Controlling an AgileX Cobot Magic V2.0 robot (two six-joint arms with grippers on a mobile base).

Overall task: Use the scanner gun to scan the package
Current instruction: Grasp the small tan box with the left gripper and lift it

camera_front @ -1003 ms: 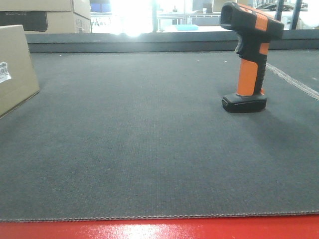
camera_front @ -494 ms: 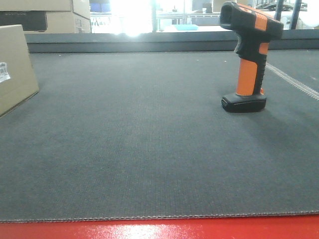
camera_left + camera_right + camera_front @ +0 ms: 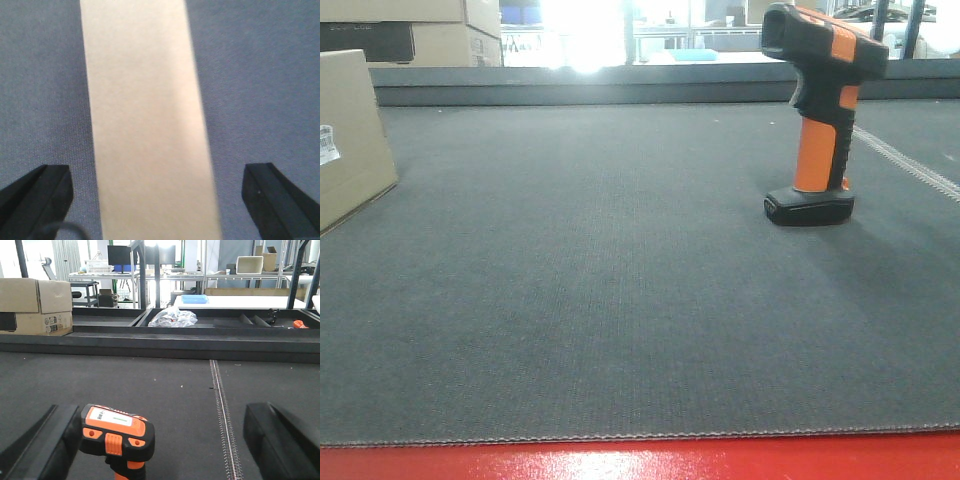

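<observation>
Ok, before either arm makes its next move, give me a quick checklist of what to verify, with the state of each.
1. Scanner gun standing upright on its foot: ok.
2. Right claw open wide enough for it: ok.
3. Scanner gun centred in that claw: not ok, it sits close to one finger.
4. Left claw open, straddling the package: ok, gaps on both sides.
5. Barcode label turned toward the scanner gun: cannot tell.

Left pincer (image 3: 155,175) points down at a slant, fingers (image 3: 35,192) spread wide; right pincer (image 3: 160,415) held roughly level, likewise spread wide, neither gripping anything.
</observation>
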